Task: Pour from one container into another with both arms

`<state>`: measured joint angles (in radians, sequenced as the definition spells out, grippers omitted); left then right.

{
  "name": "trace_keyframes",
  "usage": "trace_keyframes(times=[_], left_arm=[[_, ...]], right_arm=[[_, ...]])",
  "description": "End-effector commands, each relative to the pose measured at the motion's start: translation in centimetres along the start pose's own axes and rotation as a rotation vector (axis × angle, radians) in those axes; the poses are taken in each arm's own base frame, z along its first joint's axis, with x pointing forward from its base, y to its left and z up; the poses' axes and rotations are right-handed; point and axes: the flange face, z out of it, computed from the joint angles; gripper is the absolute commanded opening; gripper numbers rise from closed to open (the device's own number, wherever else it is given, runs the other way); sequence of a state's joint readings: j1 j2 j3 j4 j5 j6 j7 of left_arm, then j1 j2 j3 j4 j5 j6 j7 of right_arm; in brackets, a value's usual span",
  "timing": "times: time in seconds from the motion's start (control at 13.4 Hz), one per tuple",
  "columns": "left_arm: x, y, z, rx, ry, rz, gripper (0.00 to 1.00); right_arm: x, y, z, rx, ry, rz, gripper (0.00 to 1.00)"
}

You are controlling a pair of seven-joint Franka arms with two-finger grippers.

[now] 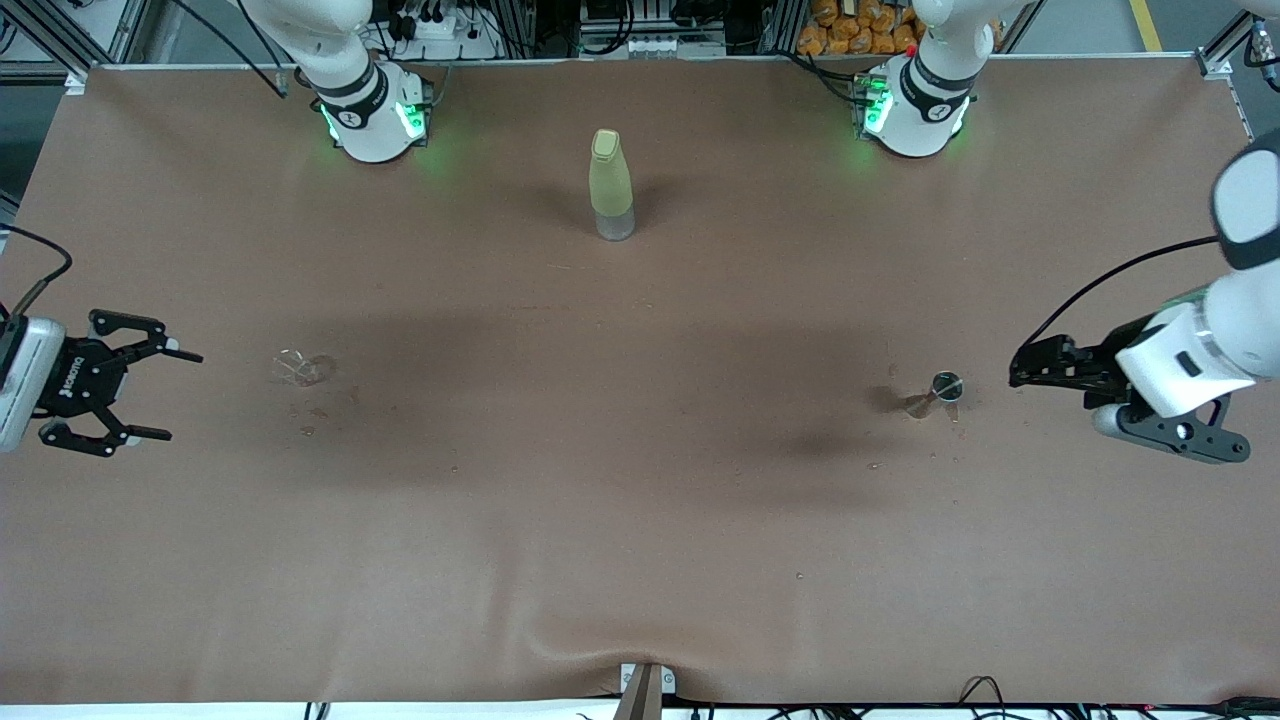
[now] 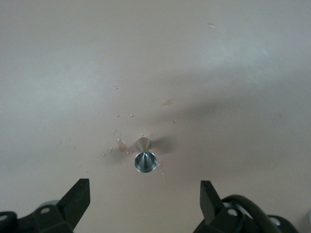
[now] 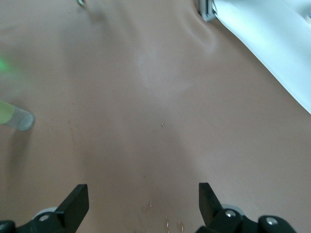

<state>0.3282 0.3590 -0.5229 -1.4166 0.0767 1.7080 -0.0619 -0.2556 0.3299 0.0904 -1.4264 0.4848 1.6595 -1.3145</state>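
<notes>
Both arms hang low at the table ends, left gripper [image 1: 1015, 372] and right gripper [image 1: 170, 394] spread wide and empty; slim yellow-green bottle [image 1: 611, 185] upright; small shiny metal cup [image 1: 946, 386].

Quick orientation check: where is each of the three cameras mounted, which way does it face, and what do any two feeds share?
Front view: high across the table, facing both bases; shows the right gripper, left gripper, bottle and clear glass.
Left wrist view: on the left wrist, looking down at the metal cup; own fingers show.
Right wrist view: on the right wrist, facing bare table; own fingers show.
Shared: front and left wrist views show the metal cup; front and right wrist views show the bottle.
</notes>
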Motion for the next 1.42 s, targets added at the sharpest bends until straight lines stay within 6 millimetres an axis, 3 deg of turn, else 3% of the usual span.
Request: trace_keyframes(times=[0.0, 0.22, 0.45, 0.6, 0.75, 0.82, 1.05, 1.34], left_arm=[[-0.6, 1.2, -0.4, 0.053, 0.008, -0.171, 1.00], [-0.6, 1.5, -0.6, 0.048, 0.010, -0.176, 1.00], [-0.7, 1.6, -0.9, 0.049, 0.015, -0.169, 1.00], [-0.7, 2.3, -1.0, 0.050, 0.017, -0.148, 1.00], [-1.2, 5.2, -1.9, 0.071, 0.034, -0.111, 1.00], [-1.3, 4.8, -2.1, 0.091, 0.039, -0.121, 1.00], [-2.1, 5.9, -3.0, 0.118, 0.037, -0.036, 1.00], [-2.8, 5.5, -4.3, 0.144, 0.041, -0.005, 1.00]], right_arm=[[1.0, -4.0, -2.5, -0.092, -0.104, 0.167, 1.00], [0.4, -6.2, -4.4, -0.157, -0.199, 0.410, 1.00], [-0.4, -6.7, -5.6, -0.235, -0.295, 0.509, 1.00], [0.4, -7.7, -5.0, -0.268, -0.353, 0.687, 1.00], [0.7, -8.2, -4.6, -0.323, -0.365, 0.957, 1.00], [0.5, -8.2, -4.5, -0.337, -0.365, 1.051, 1.00], [-0.4, -8.2, -5.3, -0.332, -0.360, 1.118, 1.00], [-1.3, -6.9, -8.7, -0.424, -0.251, 1.148, 1.00]])
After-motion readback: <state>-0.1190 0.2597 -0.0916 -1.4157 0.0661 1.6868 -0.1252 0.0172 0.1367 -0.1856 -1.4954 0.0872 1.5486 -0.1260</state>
